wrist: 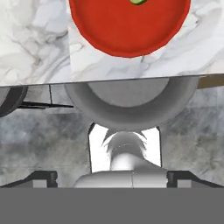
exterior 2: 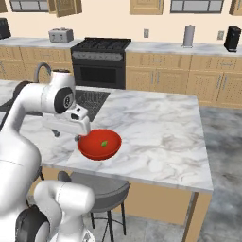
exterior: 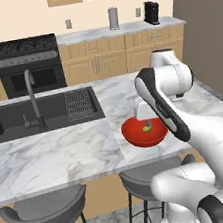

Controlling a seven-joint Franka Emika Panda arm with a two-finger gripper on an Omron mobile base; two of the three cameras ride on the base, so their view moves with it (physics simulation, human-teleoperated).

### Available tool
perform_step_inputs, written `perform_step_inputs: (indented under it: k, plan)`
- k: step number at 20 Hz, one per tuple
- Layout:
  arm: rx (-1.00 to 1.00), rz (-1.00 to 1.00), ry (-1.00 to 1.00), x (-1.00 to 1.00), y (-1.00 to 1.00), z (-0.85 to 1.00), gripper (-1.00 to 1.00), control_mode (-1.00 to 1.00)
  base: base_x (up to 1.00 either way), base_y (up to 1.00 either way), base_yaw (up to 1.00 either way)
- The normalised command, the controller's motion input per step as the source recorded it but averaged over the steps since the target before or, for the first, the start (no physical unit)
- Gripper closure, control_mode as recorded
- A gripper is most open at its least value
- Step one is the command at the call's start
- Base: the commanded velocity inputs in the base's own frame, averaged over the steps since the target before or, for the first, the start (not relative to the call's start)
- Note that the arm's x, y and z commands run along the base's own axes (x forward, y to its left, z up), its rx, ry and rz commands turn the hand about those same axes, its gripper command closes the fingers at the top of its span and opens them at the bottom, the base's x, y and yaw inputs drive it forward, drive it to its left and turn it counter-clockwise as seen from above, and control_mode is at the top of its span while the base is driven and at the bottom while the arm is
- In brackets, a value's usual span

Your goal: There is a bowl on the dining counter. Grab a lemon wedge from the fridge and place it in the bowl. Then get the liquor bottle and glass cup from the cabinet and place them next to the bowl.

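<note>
One wedge (exterior 2: 103,143) is lying in bowl (exterior 2: 99,144) on counter (exterior 2: 156,137), gripper (exterior 2: 78,136) hanging wide open, empty, beside rim; it's probably retreating next, needing lift w/o nudging bowl.

A black stove (exterior: 28,63) stands behind, a toaster (exterior 2: 61,35) beside it.

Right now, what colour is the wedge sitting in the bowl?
Yellow-green: the lemon wedge lies inside the red bowl. The right base view shows it best.
</note>
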Motion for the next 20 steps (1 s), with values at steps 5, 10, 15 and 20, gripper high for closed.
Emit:
perform_step_inputs:
  k: [5,10,15,20]
  plan:
    - [0.00,0.00,-0.24,-0.95,0.21,0.52,-1.00,-1.00,0.00,0.00,0.00]
    - [0.00,0.00,-0.19,-0.98,0.12,0.40,-1.00,-1.00,0.00,0.00,0.00]
    - [0.00,0.00,-0.18,-0.89,0.01,0.19,-1.00,-1.00,0.00,0.00,0.00]
    - [0.00,0.00,-0.07,-0.33,0.00,0.00,-1.00,-1.00,0.00,0.00,0.00]
